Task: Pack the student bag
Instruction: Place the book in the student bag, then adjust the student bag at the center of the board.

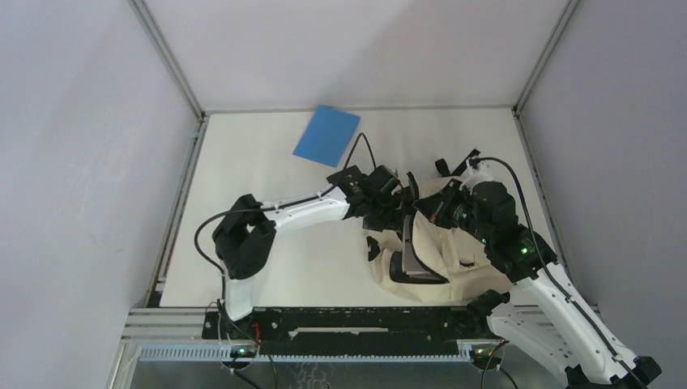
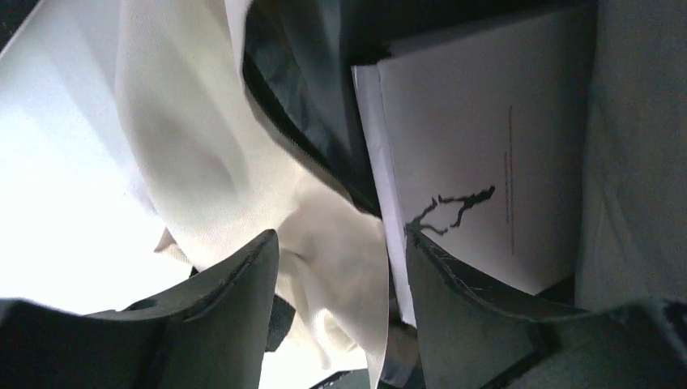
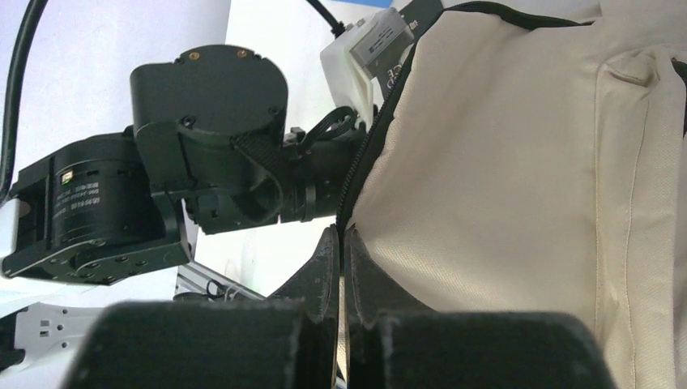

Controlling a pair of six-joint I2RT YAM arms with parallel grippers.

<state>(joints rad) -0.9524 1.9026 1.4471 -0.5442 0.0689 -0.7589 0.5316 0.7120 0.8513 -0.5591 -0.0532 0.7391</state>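
Note:
The student bag (image 1: 458, 261), cream with black zipper lines, lies at the near right of the table, its opening facing left. My right gripper (image 1: 435, 212) is shut on the bag's zippered opening edge (image 3: 356, 190) and holds it up; its jaws show closed in the right wrist view (image 3: 342, 233). My left gripper (image 1: 395, 212) is open at the bag's mouth. In the left wrist view its jaws stand wide apart (image 2: 340, 239) with a fold of cream bag fabric (image 2: 202, 146) between them. A white book (image 2: 486, 146) lies inside the bag by the right finger.
A blue notebook (image 1: 326, 135) lies flat at the far middle of the table. My left arm's wrist (image 3: 211, 130) sits close to the right gripper. White walls enclose the table on three sides. Black bag straps (image 1: 454, 164) lie behind the bag.

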